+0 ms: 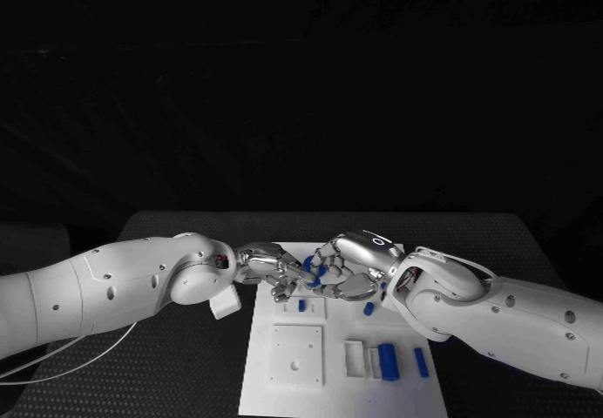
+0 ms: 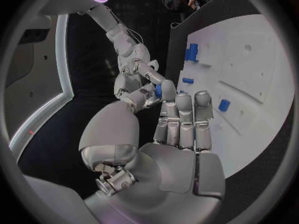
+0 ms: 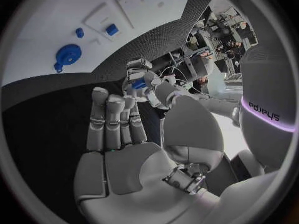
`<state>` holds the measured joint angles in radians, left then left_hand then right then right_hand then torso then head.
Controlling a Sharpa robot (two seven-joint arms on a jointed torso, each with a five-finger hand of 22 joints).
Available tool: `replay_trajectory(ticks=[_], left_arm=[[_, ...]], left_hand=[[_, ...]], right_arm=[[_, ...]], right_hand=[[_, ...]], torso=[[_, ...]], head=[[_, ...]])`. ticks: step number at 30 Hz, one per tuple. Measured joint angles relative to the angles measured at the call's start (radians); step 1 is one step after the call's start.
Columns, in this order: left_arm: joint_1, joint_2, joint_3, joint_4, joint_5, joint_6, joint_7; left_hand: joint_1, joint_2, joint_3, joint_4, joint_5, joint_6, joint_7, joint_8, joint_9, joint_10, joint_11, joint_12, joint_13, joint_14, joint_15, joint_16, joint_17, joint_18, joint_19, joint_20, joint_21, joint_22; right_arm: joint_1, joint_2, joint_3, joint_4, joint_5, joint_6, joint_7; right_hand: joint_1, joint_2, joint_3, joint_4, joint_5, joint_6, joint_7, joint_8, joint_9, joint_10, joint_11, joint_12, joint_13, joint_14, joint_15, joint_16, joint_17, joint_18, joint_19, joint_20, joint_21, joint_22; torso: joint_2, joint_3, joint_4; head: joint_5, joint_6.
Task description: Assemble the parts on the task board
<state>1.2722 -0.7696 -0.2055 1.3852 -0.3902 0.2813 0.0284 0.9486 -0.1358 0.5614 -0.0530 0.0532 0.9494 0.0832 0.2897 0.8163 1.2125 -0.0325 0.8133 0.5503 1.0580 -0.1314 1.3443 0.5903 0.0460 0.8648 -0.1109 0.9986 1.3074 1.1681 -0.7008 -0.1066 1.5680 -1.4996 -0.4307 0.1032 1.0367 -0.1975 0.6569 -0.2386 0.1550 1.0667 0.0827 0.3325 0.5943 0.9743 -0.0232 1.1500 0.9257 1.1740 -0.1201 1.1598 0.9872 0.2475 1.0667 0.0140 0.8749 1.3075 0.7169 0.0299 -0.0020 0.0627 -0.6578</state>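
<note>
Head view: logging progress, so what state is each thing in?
Blue part: lifted, between both hands' fingers.
Left hand: fingers at that part, grip unclear.
Right hand: likewise.
Small blue part: upright on the task board.
Long blue part: lying on board.

Overhead head camera, two wrist fisheyes

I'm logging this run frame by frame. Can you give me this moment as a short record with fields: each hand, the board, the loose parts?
left hand: raised over the far end of the board, fingertips meeting the right hand's
right hand: raised opposite, fingers curled
blue part: small, between the two hands' fingertips; which hand holds it cannot be told
task board: white, flat on the black table
loose blue parts: lying on the board's near right
</note>
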Motion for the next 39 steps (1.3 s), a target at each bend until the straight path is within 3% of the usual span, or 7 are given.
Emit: replay_trajectory(ticks=[24, 39], left_arm=[[0.000, 0.000, 0.000, 0.001, 0.003, -0.019, -0.015], [0.000, 0.002, 0.000, 0.001, 0.010, -0.048, -0.023]], left_hand=[[0.016, 0.016, 0.004, 0.001, 0.000, 0.012, 0.000, 0.000, -0.003, 0.000, 0.000, 0.000, 0.000, 0.001, 0.002, 0.000, -0.001, 0.000, 0.000, 0.000, 0.000, 0.001], [-0.025, 0.015, -0.008, 0.047, 0.000, 0.006, 0.006, -0.008, -0.013, -0.004, 0.004, 0.000, 0.000, -0.002, 0.005, 0.000, -0.002, 0.000, 0.000, 0.000, -0.004, 0.000]], right_arm=[[-0.001, -0.002, 0.000, 0.006, -0.014, -0.014, -0.028], [-0.001, 0.000, 0.000, 0.011, -0.023, -0.015, -0.056]], right_hand=[[-0.014, -0.006, 0.000, 0.006, 0.004, 0.003, -0.004, 0.000, -0.002, 0.007, 0.000, 0.000, -0.003, 0.007, -0.001, 0.000, -0.001, 0.000, 0.010, -0.003, 0.000, 0.000], [-0.019, -0.003, 0.000, 0.011, 0.008, 0.006, -0.001, -0.002, -0.001, 0.007, 0.000, 0.000, -0.005, 0.009, 0.001, 0.000, -0.002, -0.001, 0.010, -0.003, 0.000, 0.000]], torso=[[0.000, 0.0000, -0.0001], [0.000, -0.0002, 0.0000]], head=[[-0.001, 0.000], [-0.001, 0.003]])
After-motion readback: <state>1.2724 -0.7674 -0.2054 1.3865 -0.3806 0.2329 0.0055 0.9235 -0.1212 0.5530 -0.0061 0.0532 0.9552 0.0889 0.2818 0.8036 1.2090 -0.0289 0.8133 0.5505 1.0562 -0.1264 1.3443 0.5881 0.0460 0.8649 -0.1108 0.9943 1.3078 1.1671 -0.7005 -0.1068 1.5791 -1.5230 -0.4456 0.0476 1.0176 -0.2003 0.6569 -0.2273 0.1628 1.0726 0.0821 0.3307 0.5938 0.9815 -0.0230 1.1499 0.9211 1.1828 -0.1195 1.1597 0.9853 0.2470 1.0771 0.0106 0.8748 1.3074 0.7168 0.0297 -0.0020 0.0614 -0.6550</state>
